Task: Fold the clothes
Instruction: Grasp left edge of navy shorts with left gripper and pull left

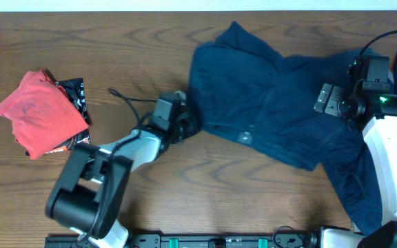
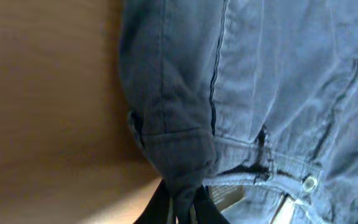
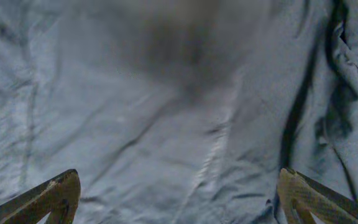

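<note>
- Left gripper (image 1: pixel 187 127) sits at the left edge of the navy shorts (image 1: pixel 267 103). Its jaws are closed on a bunched fold of cloth at the waistband corner.
- In the left wrist view, the dark fingers (image 2: pixel 157 208) are nearly together, with the pinched fabric rising out between them.
- Right gripper (image 1: pixel 328 100) is over the right part of the shorts. Its jaws are spread wide and hold nothing.
- In the right wrist view, the tan fingertips (image 3: pixel 58 194) stand at the two bottom corners, with cloth filling everything between. I cannot tell whether they touch the cloth.
- The shorts lie on the right half of the wooden table (image 1: pixel 116 41). They are spread out and rumpled, and a separate navy cloth lies toward the near right edge beside the right arm.
- The fabric is a soft woven navy, creased, with stitched seams. At the waistband there is a belt loop (image 2: pixel 173 140) and a small round metal button (image 2: pixel 309 183).
- A crumpled red cloth (image 1: pixel 40 110) lies on the table's left side, well apart from the shorts. It rests on a black printed item (image 1: pixel 76 93) that shows at its right edge.
- The tabletop is brown wood with a wavy grain.
- A thin black cable (image 1: pixel 126 100) runs from the left arm across the table.
</note>
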Motion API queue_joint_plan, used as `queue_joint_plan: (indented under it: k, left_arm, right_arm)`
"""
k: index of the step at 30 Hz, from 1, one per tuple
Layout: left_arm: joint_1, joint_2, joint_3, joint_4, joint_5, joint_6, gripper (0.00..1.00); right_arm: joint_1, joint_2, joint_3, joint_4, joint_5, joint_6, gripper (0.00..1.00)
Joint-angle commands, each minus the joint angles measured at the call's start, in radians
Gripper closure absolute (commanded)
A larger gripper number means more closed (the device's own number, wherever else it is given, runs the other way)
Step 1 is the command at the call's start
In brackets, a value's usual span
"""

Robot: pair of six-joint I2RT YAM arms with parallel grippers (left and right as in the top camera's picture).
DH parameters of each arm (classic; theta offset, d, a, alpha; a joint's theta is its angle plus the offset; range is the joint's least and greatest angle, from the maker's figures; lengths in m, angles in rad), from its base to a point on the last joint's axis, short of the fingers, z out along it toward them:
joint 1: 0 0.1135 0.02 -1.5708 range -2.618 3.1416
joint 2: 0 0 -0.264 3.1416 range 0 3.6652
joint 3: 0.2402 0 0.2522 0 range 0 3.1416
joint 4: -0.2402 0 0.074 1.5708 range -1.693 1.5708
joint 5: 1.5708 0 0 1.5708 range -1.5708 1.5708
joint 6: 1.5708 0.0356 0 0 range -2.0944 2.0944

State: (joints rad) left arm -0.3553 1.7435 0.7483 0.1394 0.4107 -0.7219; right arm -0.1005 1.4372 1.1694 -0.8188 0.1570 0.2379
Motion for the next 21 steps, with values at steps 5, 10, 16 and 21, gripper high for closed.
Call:
queue_joint_plan:
  k: [5,10,16,21]
  left_arm:
    - [0.274,-0.308,0.023,-0.200,-0.069,0.288,0.94]
    - [0.478,-0.442,0.078,-0.207,-0.082,0.287,0.90]
    - [0.520,-0.457,0.078,-0.412,-0.079,0.286,0.02]
    - [0.476,-0.457,0.073,-0.715,-0.018,0.249,0.02]
  right_arm:
    - [-0.011,-0.006,0.009,0.000,0.025,0.000,0.01]
    - [-0.011,-0.006,0.009,-0.001,-0.033,-0.002,0.01]
    - [-0.010,-0.005,0.009,-0.006,-0.113,-0.039,0.01]
    - [-0.010,0.003,0.009,-0.008,-0.193,-0.109,0.01]
